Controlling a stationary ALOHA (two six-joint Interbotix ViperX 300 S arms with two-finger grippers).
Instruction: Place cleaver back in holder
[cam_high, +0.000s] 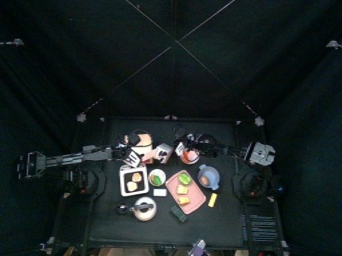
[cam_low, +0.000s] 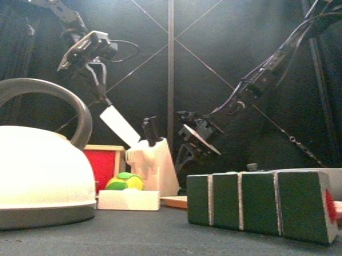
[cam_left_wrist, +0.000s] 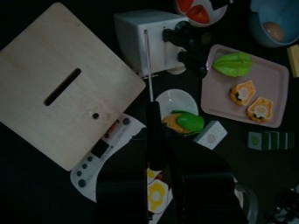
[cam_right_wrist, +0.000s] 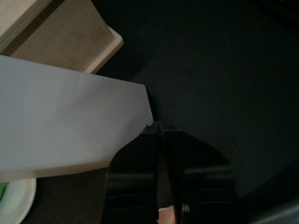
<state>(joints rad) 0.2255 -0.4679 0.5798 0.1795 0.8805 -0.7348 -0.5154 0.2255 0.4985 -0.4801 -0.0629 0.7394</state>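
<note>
My left fingers (cam_low: 91, 58) grip the cleaver (cam_low: 118, 125), blade down. The holder (cam_left_wrist: 47, 61) lies below, its slot skewed to the blade.

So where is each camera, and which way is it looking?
Top view: high overhead, looking straight down at the table; both arms show.
Front view: at the table's front edge, looking level across; kettle near, both arms behind.
Left wrist view: on the left arm, looking down on the holder; its own pincer shows.
Right wrist view: on the right arm, facing the cleaver; its own pincer shows.
Shared: both wrist views see the holder.
</note>
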